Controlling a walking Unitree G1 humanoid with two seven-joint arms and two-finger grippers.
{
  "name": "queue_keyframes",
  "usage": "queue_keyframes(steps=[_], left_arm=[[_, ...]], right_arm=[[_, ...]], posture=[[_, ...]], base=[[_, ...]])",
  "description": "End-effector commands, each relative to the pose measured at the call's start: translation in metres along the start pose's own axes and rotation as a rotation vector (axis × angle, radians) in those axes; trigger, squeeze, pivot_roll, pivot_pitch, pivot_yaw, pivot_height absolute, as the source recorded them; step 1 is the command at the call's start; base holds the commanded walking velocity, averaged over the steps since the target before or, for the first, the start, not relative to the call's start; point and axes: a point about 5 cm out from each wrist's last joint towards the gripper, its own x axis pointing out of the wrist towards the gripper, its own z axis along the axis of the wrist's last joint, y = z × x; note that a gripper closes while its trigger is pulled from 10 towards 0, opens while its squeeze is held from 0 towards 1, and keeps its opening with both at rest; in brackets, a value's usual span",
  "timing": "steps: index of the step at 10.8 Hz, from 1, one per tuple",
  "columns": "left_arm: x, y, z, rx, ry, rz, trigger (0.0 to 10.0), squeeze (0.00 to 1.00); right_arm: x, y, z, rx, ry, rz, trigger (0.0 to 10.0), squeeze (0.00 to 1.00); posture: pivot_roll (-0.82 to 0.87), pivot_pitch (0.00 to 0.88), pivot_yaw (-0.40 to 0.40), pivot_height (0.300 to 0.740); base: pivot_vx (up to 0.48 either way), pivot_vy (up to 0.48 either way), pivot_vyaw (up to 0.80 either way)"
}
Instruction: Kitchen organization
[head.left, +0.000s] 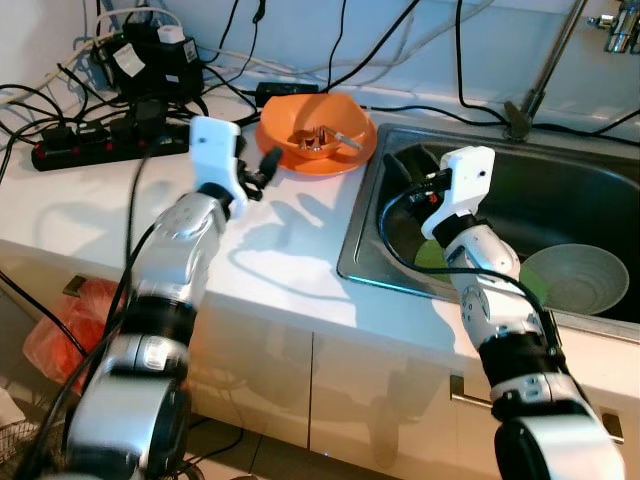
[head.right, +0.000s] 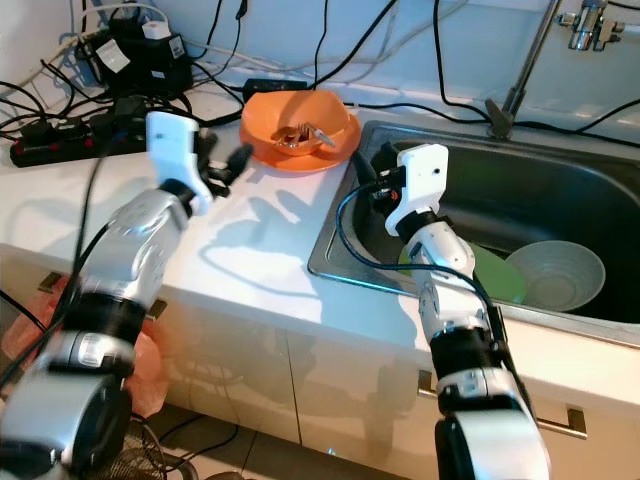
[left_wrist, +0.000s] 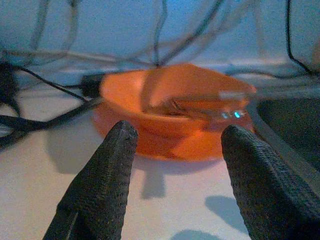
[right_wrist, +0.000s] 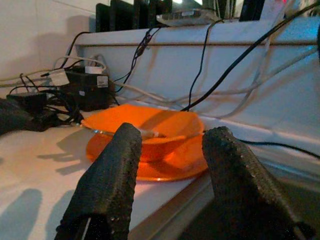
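Head cam: the orange bowl (head.left: 318, 132) sits on an orange plate (head.left: 345, 160) at the back of the white bench (head.left: 270, 250), right next to the sink's (head.left: 600, 190) left edge, with some utensil-looking thing inside, can't tell what exactly. The left gripper (head.left: 268, 163) hovers just beside the bowl, fingers spread, holding nothing. The right gripper (head.left: 392, 168) is over the sink's near-left corner, empty too. In the sink there's a pale bowl (head.left: 577, 277) and something green (head.left: 432, 255) beside it. A power strip (head.left: 95, 145) and a cable mess sit at the bench's back-left corner.

Left wrist: fingers (left_wrist: 102, 185) wide apart, bowl between them but not touched.

Right wrist: fingers (right_wrist: 112, 180) also apart, aimed at the same bowl, well short of it.
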Motion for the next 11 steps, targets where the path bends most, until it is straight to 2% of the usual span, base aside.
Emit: queue_keyframes(steps=[1,5,8,9,11], left_arm=[[0.006,-0.004,0.006,0.031,0.005,-0.033,10.0,0.0],[0.028,-0.011,0.021,0.08,0.071,-0.091,10.0,0.0],[0.033,-0.011,0.026,0.109,0.106,-0.075,10.0,0.0],[0.034,-0.008,0.035,0.12,0.09,-0.059,10.0,0.0],[0.034,-0.001,0.038,0.127,0.1,-0.024,10.0,0.0]], right_arm=[[0.0,0.003,0.001,0.008,-0.003,0.012,10.0,0.0],[-0.014,0.015,0.0,0.033,-0.005,0.006,10.0,0.0],[-0.026,0.022,-0.003,0.046,0.017,0.008,10.0,0.0],[-0.032,0.027,-0.002,0.057,0.025,0.01,10.0,0.0],[-0.034,0.034,-0.002,0.064,0.038,0.027,10.0,0.0]], posture=[[0.07,0.016,0.017,0.74],[0.03,0.083,0.055,0.74],[0.02,0.128,0.063,0.74],[0.02,0.156,0.061,0.74],[0.02,0.175,0.052,0.74]], base=[[0.0,0.0,0.0],[0.0,0.0,0.0],[0.0,0.0,0.0],[0.0,0.0,0.0],[0.0,0.0,0.0]])
